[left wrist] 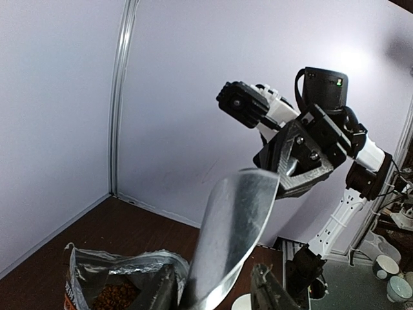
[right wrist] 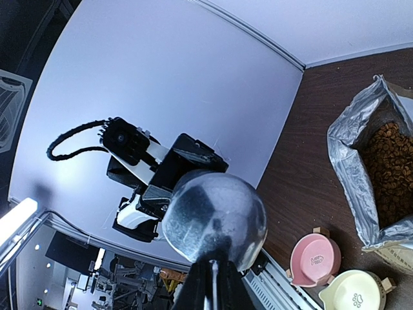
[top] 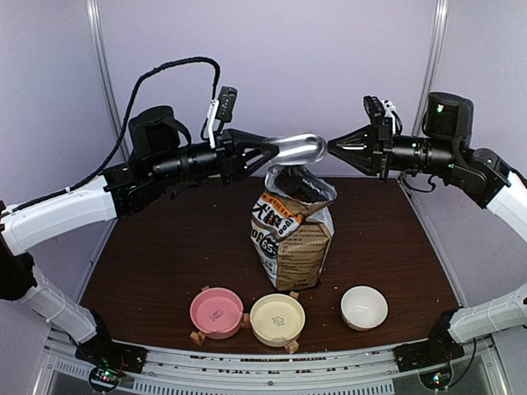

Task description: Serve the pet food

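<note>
A shiny metal scoop [top: 298,149] hangs in the air above the open kraft bag [top: 292,239]. My right gripper [top: 331,148] is shut on its thin handle, seen edge-on in the right wrist view [right wrist: 213,274] below the scoop bowl [right wrist: 216,216]. My left gripper [top: 276,152] straddles the scoop's open end [left wrist: 235,226]. One of its fingers [left wrist: 151,284] is against the metal and the other [left wrist: 268,290] stands apart from it. The pet food [right wrist: 390,168] is a brown heap inside the bag, also glimpsed in the left wrist view [left wrist: 113,297].
Three bowls stand along the near edge of the dark table: pink [top: 216,312], cream [top: 277,319] and white [top: 364,307]. The bag's foil-lined mouth [right wrist: 352,148] gapes upward under the scoop. A grey wall runs behind the table.
</note>
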